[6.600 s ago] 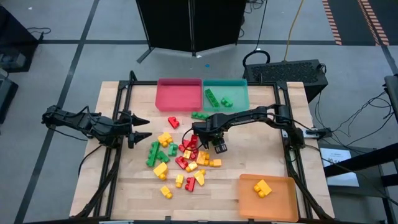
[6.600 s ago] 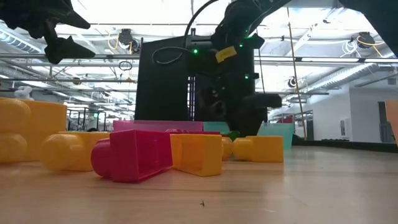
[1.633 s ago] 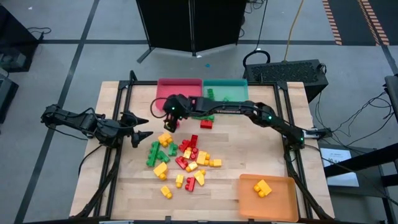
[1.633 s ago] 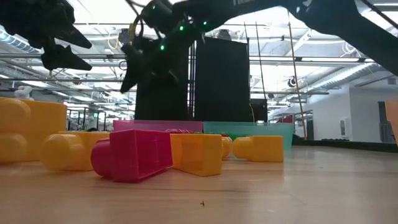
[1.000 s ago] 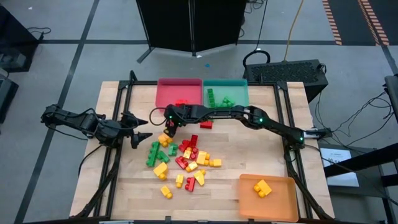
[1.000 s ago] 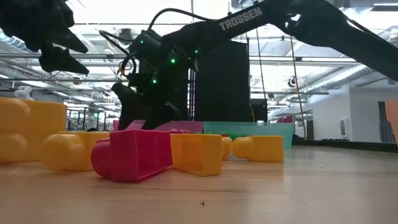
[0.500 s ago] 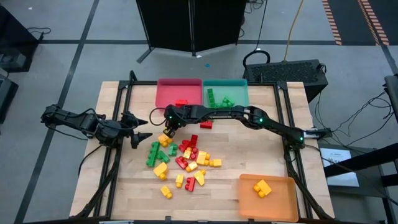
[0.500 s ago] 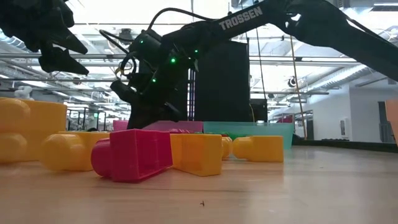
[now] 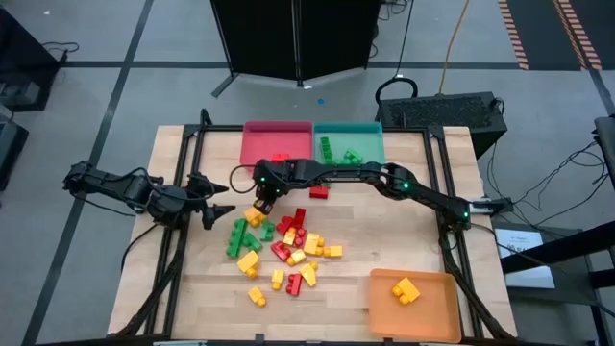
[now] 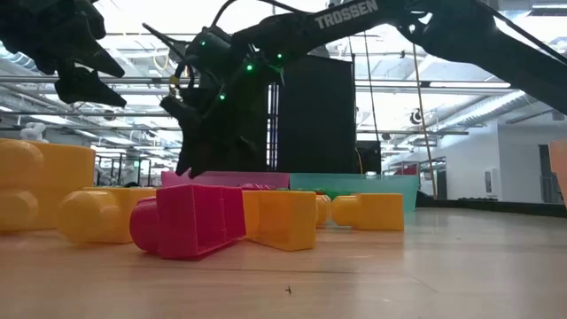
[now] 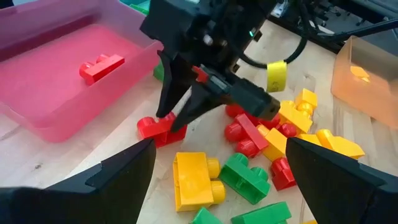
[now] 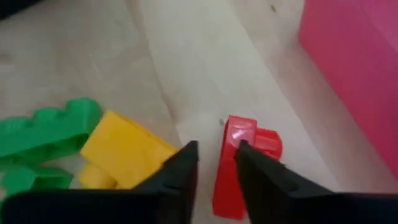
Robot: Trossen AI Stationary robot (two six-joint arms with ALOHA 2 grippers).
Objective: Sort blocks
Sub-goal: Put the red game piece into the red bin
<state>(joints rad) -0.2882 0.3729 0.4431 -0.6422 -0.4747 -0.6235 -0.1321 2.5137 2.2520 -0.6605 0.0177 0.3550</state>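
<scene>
Wooden table (image 9: 384, 231) on grey floor, trays along its edges; landmark is the red tray (image 9: 274, 140)

High view: one red brick (image 9: 280, 159) lies inside the red tray; teal tray (image 9: 360, 135) just beside it holds green bricks; orange tray (image 9: 437, 308) well apart at the opposite corner holds a yellow brick. Loose blocks (image 9: 283, 245) heaped mid-table, near the red tray. Right gripper (image 9: 261, 195) reaches just outside the red tray's front edge; left gripper (image 9: 219, 199) waits apart from the red tray, beside the heap

Low view: big red and yellow bricks up close, dark arm above them

Left wrist view: right gripper's fingers splayed over a red block (image 11: 155, 129) on the table just beside the red tray; left jaws wide, holding nothing

Right wrist view: fingers (image 12: 180, 174) parted narrowly, one finger across the red block (image 12: 239, 162), not squeezing it

Step judged: picking a red block for the red tray. Next move calls for re-centring the fingers astride it, closing firmly, then lifting over the tray wall
</scene>
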